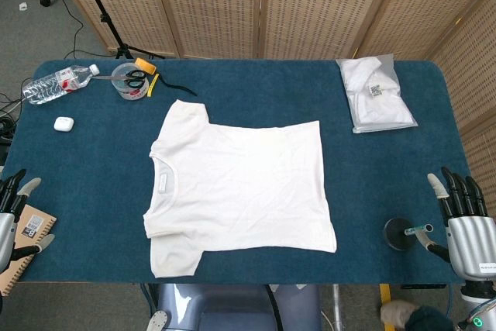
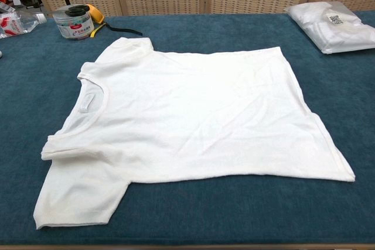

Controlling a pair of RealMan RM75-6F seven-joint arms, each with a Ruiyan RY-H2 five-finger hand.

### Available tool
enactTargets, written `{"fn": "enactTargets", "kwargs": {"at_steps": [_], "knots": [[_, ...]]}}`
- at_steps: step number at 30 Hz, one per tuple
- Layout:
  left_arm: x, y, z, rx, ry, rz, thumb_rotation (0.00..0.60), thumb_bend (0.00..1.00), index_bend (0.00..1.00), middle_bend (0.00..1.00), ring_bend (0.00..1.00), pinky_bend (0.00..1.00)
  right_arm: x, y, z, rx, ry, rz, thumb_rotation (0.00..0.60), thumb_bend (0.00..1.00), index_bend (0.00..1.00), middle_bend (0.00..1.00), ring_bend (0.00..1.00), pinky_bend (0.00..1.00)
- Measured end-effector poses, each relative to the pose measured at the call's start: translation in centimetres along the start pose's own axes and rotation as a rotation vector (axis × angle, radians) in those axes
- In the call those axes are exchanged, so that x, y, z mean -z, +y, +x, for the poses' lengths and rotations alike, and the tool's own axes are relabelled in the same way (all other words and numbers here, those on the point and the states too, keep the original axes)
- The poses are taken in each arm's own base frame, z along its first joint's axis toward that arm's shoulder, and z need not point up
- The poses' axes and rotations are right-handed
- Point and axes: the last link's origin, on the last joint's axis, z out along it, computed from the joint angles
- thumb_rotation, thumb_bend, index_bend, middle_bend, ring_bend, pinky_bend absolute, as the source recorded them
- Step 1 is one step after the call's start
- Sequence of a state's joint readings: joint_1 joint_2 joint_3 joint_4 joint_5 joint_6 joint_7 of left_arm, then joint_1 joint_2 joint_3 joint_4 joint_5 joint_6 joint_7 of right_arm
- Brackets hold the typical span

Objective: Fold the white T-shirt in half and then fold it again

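1. At centre of the blue bench (image 1: 93, 215), the white T-shirt (image 1: 240, 184) lies flat and unfolded, collar to the left.
2. Left robot hand (image 1: 15, 207): at the near-left edge, fingers apart, empty.
3. Right robot hand (image 1: 463, 218): at the near-right edge, fingers apart, empty.

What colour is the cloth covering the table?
Dark blue-teal, plain with no pattern. The table cloth shows best in the head view, where it spreads all around the white T-shirt.

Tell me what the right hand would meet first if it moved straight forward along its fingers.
Probably nothing: the right hand points up the table's bare right edge; the packaged shirt lies left of that line.
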State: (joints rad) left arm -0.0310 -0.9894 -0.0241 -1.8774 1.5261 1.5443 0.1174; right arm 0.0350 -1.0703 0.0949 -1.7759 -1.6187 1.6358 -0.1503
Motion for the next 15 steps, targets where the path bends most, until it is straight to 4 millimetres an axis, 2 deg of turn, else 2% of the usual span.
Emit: {"fn": "enactTargets", "kwargs": {"at_steps": [9, 15], "knots": [[-0.14, 0.06, 0.00, 0.002, -0.003, 0.003, 0.600, 0.00, 0.00, 0.00, 0.00, 0.00, 0.00, -0.02, -0.11, -0.005, -0.008, 0.005, 0.600, 0.00, 0.00, 0.00, 0.00, 0.00], [-0.17, 0.04, 0.08, 0.000, 0.005, -0.001, 0.600, 0.00, 0.00, 0.00, 0.00, 0.00, -0.28, -0.79, -0.50, -0.008, -0.026, 0.086, 0.600, 0.00, 0.00, 0.00, 0.00, 0.00]]}}
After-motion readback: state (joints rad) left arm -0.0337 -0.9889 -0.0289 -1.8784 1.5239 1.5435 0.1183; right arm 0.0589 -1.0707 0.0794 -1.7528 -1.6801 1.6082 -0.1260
